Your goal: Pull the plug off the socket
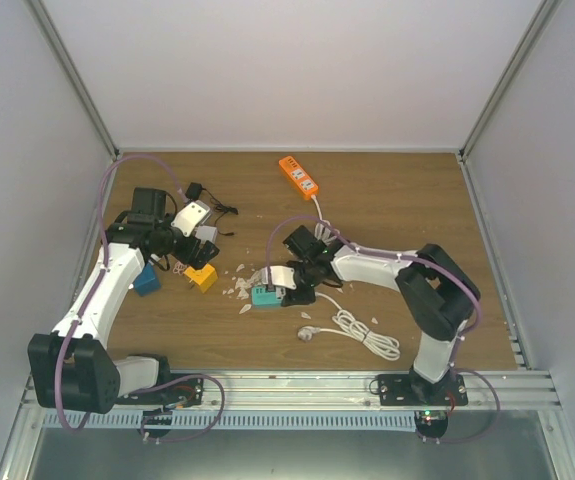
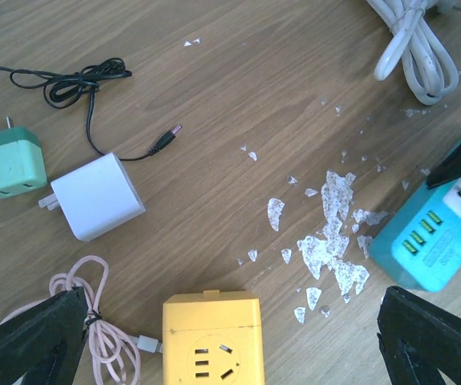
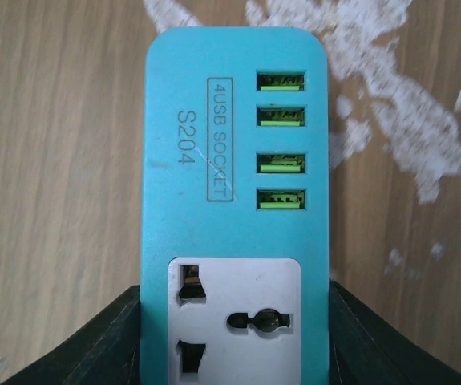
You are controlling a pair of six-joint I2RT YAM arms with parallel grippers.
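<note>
The brown wooden tabletop [image 1: 407, 200] fills the middle of the top view, with long wood lines on it. A plain white back wall [image 1: 297, 70] stands behind it. A pale grey left wall [image 1: 17, 150] and a pale grey right wall [image 1: 567, 130] close in the sides. Thin silver metal posts [image 1: 74, 75] run up the corners. A silver metal rail [image 1: 297, 385] lies along the near edge, with a dull grey metal sheet [image 1: 297, 455] below it. The light is soft and the shadows faint.
</note>
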